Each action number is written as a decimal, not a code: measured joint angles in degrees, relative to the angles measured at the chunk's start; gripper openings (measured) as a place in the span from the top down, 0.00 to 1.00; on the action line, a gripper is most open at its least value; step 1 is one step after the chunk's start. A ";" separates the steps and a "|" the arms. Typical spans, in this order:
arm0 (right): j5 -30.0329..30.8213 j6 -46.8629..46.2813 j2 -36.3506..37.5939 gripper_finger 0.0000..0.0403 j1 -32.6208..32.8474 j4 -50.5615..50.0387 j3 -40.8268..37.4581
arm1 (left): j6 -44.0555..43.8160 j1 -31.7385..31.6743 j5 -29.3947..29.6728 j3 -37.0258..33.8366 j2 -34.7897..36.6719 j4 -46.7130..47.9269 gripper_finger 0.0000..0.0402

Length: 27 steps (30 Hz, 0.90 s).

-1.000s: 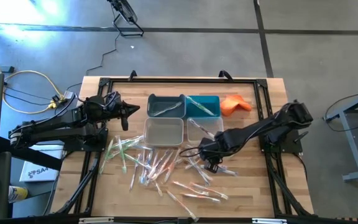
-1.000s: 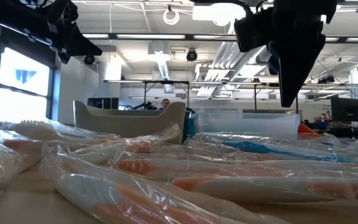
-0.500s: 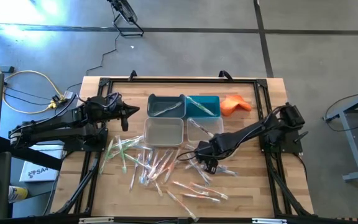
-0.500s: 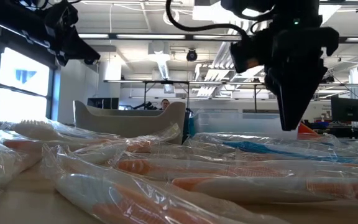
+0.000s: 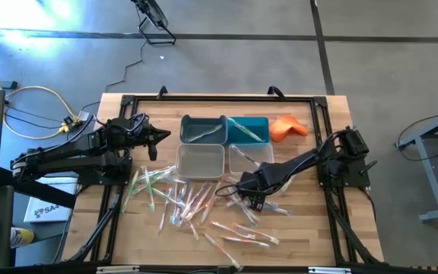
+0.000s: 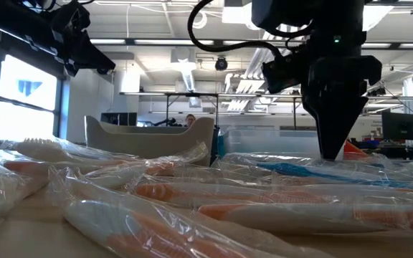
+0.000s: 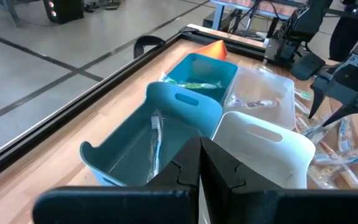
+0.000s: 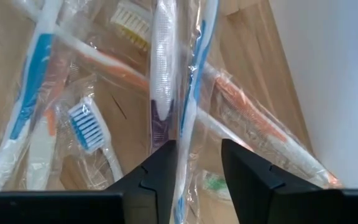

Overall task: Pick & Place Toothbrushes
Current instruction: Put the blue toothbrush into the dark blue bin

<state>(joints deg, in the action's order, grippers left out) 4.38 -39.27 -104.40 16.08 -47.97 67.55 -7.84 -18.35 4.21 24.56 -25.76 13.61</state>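
Observation:
Several wrapped toothbrushes [image 5: 196, 204] lie scattered flat on the wooden table in front of the bins. My right gripper [image 5: 250, 195] points down into the right part of the pile, open. A blue-handled toothbrush [image 8: 196, 74] in a clear wrapper runs between its fingers, close to one of them. A whitish-purple one [image 8: 161, 74] ends at that finger's tip. In the low view its tips [image 6: 332, 152] reach down to the top of the pile. My left gripper [image 5: 163, 135] hangs shut over the table's far left, holding nothing. My right gripper comes from above, pointing down, with a finger on each side of the blue-handled toothbrush's wrapper [image 8: 187, 134] and along its length. One finger [image 8: 161, 167] overlaps the wrapper's edge. Whether it touches the wrapper I cannot tell.
Four bins stand at the table's far middle: a dark teal one [image 5: 202, 130] and a blue one [image 5: 248, 130], each with a toothbrush in it, a whitish one [image 5: 200, 160] and a clear one [image 5: 250, 155]. An orange cloth [image 5: 288, 127] lies to their right.
My right gripper has sunk from well above the pile down to the toothbrushes, drifting a little toward the table's left edge. The toothbrushes lie as before.

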 joint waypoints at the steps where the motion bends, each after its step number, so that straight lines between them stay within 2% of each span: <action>1: 0.00 0.00 0.00 0.71 -0.01 0.02 0.00 | 0.00 0.00 0.00 0.00 0.02 0.00 0.99; 10: -3.15 -1.66 0.00 0.71 -0.05 2.78 -4.19 | 0.00 0.00 -0.02 0.00 0.01 0.04 0.99; 17: -3.26 -2.03 0.00 0.72 0.03 3.07 -4.76 | -0.01 -0.02 -0.02 0.00 0.00 0.04 0.99; 27: -3.15 -0.98 0.00 0.90 0.03 3.18 -4.76 | -0.02 0.00 -0.04 0.00 0.00 0.04 0.99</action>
<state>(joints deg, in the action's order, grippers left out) 1.23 -40.25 -104.40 16.12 -44.80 62.78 -7.86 -18.35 4.16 24.56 -25.76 13.65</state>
